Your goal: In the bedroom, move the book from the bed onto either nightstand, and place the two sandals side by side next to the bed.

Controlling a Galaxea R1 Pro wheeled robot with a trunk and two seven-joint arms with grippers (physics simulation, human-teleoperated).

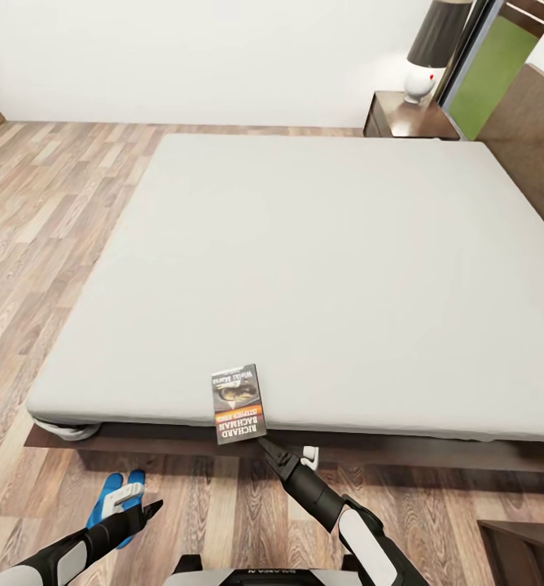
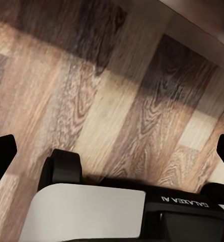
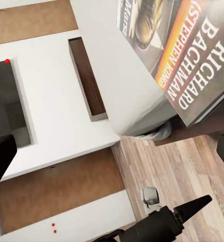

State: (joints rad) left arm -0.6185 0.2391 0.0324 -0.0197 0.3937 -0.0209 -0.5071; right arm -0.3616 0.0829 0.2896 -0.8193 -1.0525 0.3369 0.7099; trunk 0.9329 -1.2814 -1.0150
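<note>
My two slim arms wear glossy white shell panels over black joints, each tapering to a black pointed two-finger left gripper (image 1: pixel 146 513) and right gripper (image 1: pixel 265 448). My white-and-black chest plate (image 2: pixel 91 212) carries mirrored white "GALAXEA" lettering.

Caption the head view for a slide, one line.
Right gripper reaches for the book overhanging the bed edge; blue sandals on floor by left gripper.

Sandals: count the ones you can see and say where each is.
2. Two blue sandals lie on the wood floor near the bed's foot corner, beside the left gripper.
</note>
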